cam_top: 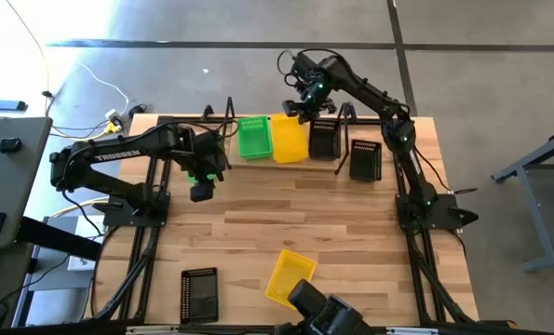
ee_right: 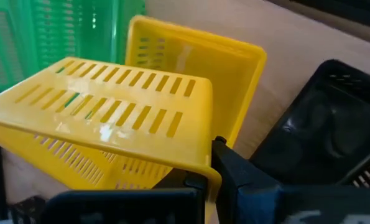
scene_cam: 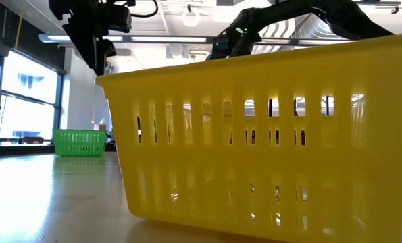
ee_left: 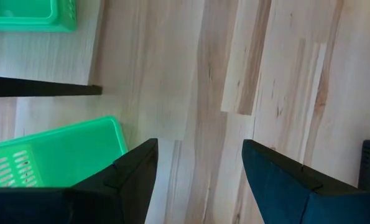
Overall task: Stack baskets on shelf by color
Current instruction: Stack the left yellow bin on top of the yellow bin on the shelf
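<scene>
The shelf stands at the table's far edge and carries a green basket, a yellow basket and a black basket. My right gripper is shut on a second yellow basket, held tilted just above the shelf's yellow one. My left gripper is open and empty above bare table, beside a green basket that lies on the table partly under the arm. A yellow basket and a black basket sit near the front edge. My right gripper pinches the yellow basket's rim at one end wall between its two fingers. It comes from the table's far side, slanting down. The basket is lifted and tilted over the shelf's yellow basket; whether the two touch, I cannot tell.
Another black basket lies on the table just right of the shelf. In the low view the near yellow basket fills most of the picture, and a green basket shows behind it at the left. The table's middle is bare wood.
</scene>
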Controlling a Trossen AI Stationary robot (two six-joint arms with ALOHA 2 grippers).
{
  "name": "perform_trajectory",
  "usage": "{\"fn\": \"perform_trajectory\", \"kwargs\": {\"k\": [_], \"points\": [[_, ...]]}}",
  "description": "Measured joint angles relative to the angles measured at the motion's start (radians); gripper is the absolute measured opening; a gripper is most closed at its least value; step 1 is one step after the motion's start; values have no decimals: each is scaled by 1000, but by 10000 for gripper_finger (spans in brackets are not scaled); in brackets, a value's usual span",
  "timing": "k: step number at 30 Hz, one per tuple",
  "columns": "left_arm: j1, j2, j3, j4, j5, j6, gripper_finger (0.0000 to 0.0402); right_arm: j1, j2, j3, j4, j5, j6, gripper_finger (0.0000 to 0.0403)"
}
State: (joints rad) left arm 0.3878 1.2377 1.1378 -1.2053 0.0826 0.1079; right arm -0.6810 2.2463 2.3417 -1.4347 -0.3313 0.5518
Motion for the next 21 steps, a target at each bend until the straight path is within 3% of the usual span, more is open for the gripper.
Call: {"fn": "perform_trajectory", "kwargs": {"k": [21], "points": [[0, 0, 0, -2, 0, 17, 225, 15, 0, 0, -9, 26, 9, 15]]}}
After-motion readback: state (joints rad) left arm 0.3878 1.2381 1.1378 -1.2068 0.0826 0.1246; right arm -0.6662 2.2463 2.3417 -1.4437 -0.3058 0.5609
